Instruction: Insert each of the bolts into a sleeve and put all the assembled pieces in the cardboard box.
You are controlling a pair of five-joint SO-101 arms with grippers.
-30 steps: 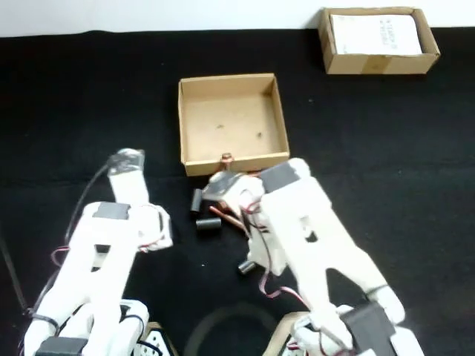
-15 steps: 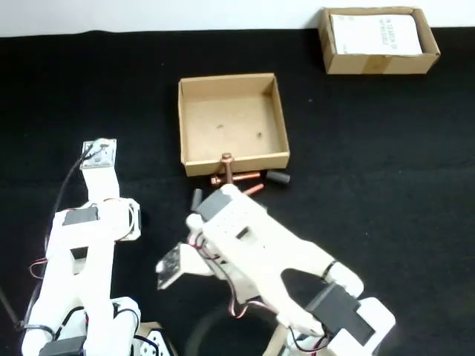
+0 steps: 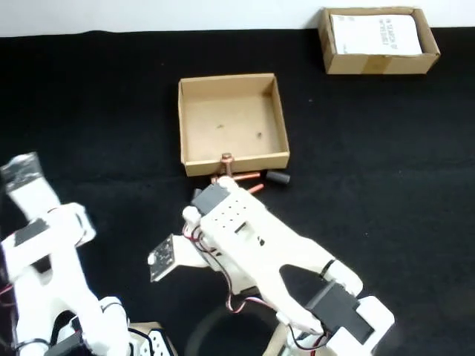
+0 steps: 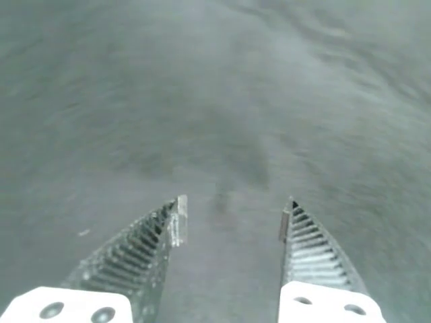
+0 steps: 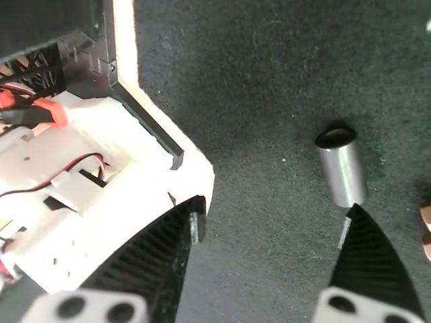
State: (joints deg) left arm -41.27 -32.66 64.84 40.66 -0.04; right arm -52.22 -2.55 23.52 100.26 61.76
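Copper bolts (image 3: pixel 237 176) lie on the black table just in front of the open cardboard box (image 3: pixel 234 162), with a dark sleeve (image 3: pixel 278 178) beside them. Another sleeve (image 3: pixel 196 196) peeks out from under the right arm. My right gripper (image 3: pixel 166 256) hangs low over the table, front of centre. In the right wrist view it (image 5: pixel 271 222) is open, and a grey sleeve (image 5: pixel 341 171) lies on the cloth close to one fingertip, not held. A copper bolt end (image 5: pixel 427 229) shows at the edge. My left gripper (image 3: pixel 21 169) is far left, open (image 4: pixel 232 215) over bare cloth.
A second cardboard box (image 3: pixel 378 63) with white paper inside sits at the back right. A white part of my own arms, with red wires (image 5: pixel 74 182), is close beside the right gripper. The table's right half has free room.
The left arm has swung out to the far left. The right arm has drawn back from the box toward the front left, uncovering the bolts and a sleeve by the box.
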